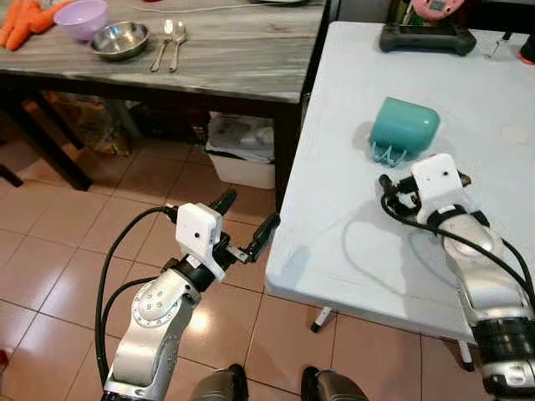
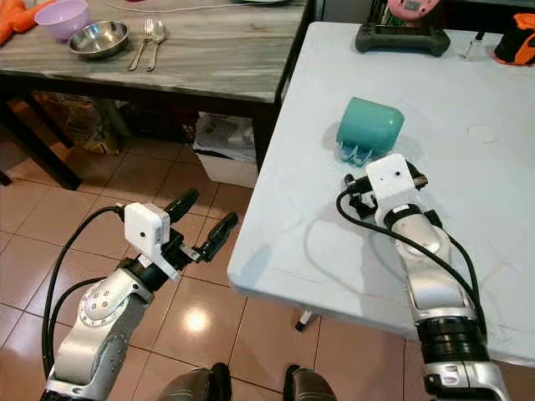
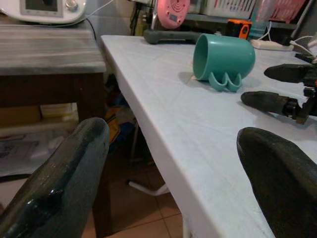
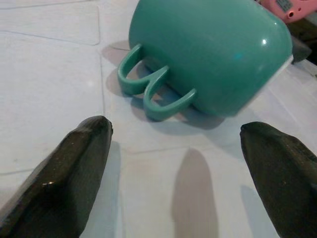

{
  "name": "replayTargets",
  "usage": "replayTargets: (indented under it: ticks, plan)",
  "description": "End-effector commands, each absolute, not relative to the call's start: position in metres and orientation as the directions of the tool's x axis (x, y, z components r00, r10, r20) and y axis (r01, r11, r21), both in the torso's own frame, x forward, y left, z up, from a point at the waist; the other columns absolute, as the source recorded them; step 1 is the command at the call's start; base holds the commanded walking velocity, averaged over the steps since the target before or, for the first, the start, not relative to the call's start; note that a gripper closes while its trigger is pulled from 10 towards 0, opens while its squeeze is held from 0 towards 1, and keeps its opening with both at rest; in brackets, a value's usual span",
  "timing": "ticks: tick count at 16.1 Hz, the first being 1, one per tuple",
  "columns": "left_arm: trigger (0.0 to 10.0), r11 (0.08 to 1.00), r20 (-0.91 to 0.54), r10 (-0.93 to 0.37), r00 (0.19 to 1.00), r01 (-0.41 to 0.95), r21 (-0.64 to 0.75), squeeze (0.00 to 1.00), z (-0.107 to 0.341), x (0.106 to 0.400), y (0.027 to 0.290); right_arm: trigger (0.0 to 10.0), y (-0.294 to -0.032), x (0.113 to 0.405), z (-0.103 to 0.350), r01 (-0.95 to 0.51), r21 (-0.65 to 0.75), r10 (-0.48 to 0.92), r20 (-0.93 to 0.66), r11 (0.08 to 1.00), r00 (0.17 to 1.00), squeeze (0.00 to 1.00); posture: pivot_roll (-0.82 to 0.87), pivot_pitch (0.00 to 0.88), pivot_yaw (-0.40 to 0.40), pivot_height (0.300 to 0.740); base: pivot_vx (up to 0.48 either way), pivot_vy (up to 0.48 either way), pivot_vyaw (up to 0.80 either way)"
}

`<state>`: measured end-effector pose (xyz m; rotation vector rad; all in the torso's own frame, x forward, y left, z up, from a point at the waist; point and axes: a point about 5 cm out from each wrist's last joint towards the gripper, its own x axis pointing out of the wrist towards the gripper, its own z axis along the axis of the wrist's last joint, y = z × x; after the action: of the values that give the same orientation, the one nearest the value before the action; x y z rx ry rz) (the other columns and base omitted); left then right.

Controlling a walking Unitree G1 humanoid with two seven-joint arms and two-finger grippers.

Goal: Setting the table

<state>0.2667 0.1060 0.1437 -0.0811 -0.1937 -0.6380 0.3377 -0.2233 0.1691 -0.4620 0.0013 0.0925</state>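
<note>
The right gripper (image 4: 176, 139), fingers spread, hovers just short of a teal mug (image 1: 404, 125) lying on its side on the white table (image 1: 351, 242) (nothing set yet), left gripper (image 1: 247, 225) also spread, idle.

My two arms are silver metal: the left arm (image 1: 155, 322) shows a round joint plate ringed with small screws, and a black cable loops from it to a white box at the wrist. The right arm (image 1: 481, 276) carries the same white box, black straps and looping black cables. Each ends in long, glossy black fingers (image 3: 59, 183). Two dark rounded feet (image 1: 267, 386) show below.
</note>
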Motion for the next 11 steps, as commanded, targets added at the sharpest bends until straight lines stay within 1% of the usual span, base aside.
replayTargets:
  ticks: [1, 2, 3, 4, 5, 7, 9, 10, 11]
  plan:
    - [10.0, 0.799, 0.197, -0.589, 0.784, 0.602, -0.005, 0.0, 0.143, 0.267, 0.108, 10.0, -0.209, 0.335, 0.167, -0.152, -0.396, 0.154, -0.028, 0.906, 0.988, 0.76, -0.15, 0.195, 0.075, 0.74, 0.0, 0.0, 0.0]
    - [10.0, 0.798, 0.201, -0.589, 0.782, 0.602, -0.003, 0.0, 0.144, 0.267, 0.108, 10.0, -0.189, 0.336, 0.175, -0.21, -0.385, 0.228, 0.002, 0.899, 0.974, 0.61, -0.15, 0.195, 0.073, 0.74, 0.0, 0.0, 0.0]
    - [10.0, 0.799, 0.206, -0.588, 0.782, 0.601, -0.003, 0.0, 0.145, 0.268, 0.108, 10.0, -0.179, 0.338, 0.181, -0.225, -0.397, 0.257, 0.028, 0.89, 0.966, 0.4, -0.15, 0.194, 0.073, 0.74, 0.0, 0.0, 0.0]
    - [10.0, 0.8, 0.209, -0.585, 0.783, 0.599, -0.005, 0.0, 0.145, 0.268, 0.108, 10.0, -0.175, 0.34, 0.186, -0.225, -0.413, 0.268, 0.048, 0.882, 0.962, 0.24, -0.15, 0.194, 0.07, 0.74, 0.0, 0.0, 0.0]
    - [10.0, 0.808, 0.221, -0.569, 0.792, 0.589, -0.027, 0.0, 0.149, 0.27, 0.108, 10.0, -0.166, 0.345, 0.201, -0.209, -0.487, 0.297, 0.111, 0.848, 0.948, 0.0, -0.14, 0.191, 0.063, 0.74, 0.0, 0.0, 0.0]
    - [10.0, 0.844, 0.235, -0.515, 0.824, 0.535, -0.028, 0.0, 0.155, 0.274, 0.111, 10.0, -0.166, 0.349, 0.21, -0.171, -0.439, 0.27, 0.174, 0.882, 0.947, 0.0, -0.13, 0.186, 0.051, 0.74, 0.0, 0.0, 0.0]
    - [10.0, 0.916, 0.24, -0.389, 0.889, 0.401, 0.0, 0.0, 0.158, 0.282, 0.122, 10.0, -0.166, 0.341, 0.21, -0.122, -0.383, 0.221, 0.226, 0.916, 0.949, 0.0, -0.12, 0.177, 0.042, 0.74, 0.0, 0.0, 0.0]
    - [10.0, 0.929, 0.239, -0.361, 0.901, 0.371, 0.005, 0.0, 0.158, 0.284, 0.124, 10.0, -0.165, 0.339, 0.208, -0.114, -0.373, 0.215, 0.241, 0.921, 0.946, 0.0, -0.12, 0.173, 0.043, 0.74, 0.0, 0.0, 0.0]
    - [10.0, 0.942, 0.236, -0.323, 0.917, 0.336, -0.015, 0.0, 0.157, 0.285, 0.128, 10.0, -0.163, 0.335, 0.203, -0.104, -0.343, 0.193, 0.236, 0.934, 0.952, 0.0, -0.13, 0.17, 0.043, 0.74, 0.0, 0.0, -0.44]
